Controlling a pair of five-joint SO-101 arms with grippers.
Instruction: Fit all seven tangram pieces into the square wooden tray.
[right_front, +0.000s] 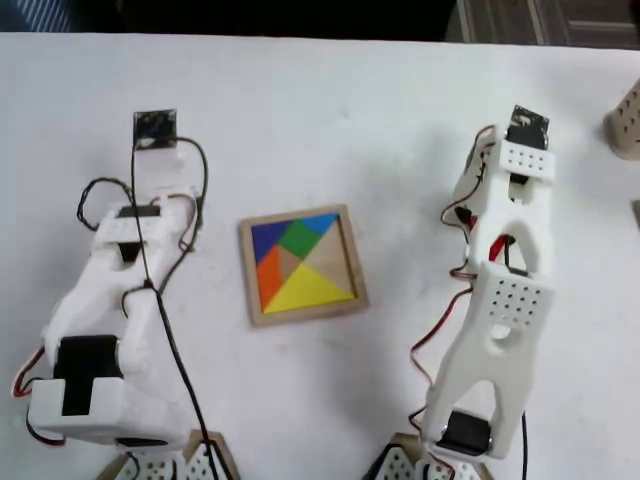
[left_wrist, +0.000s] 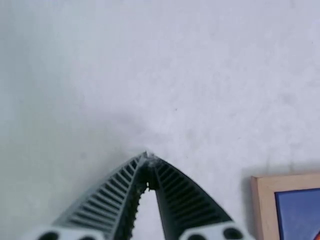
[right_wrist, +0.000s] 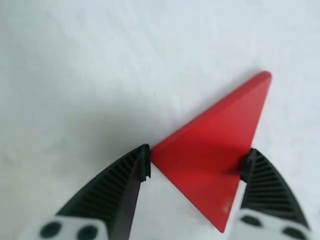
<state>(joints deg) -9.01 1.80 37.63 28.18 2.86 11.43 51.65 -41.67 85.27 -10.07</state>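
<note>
The square wooden tray (right_front: 252, 275) lies at the table's middle, holding blue, green, light blue, orange and yellow (right_front: 308, 288) pieces. A red triangle (right_wrist: 212, 150) lies flat on the white table between the fingers of my right gripper (right_wrist: 196, 162). One fingertip (right_wrist: 144, 162) meets its corner and the other presses its opposite edge. My right arm (right_front: 510, 200) stands right of the tray and covers the triangle from above. My left arm (right_front: 130, 240) is left of the tray. My left gripper (left_wrist: 148, 159) is shut and empty over bare table, near the tray's corner (left_wrist: 261, 197).
A pale perforated object (right_front: 625, 125) stands at the table's far right edge. Cables (right_front: 165, 330) run along the left arm down to the front edge. White tabletop stretches behind and in front of the tray.
</note>
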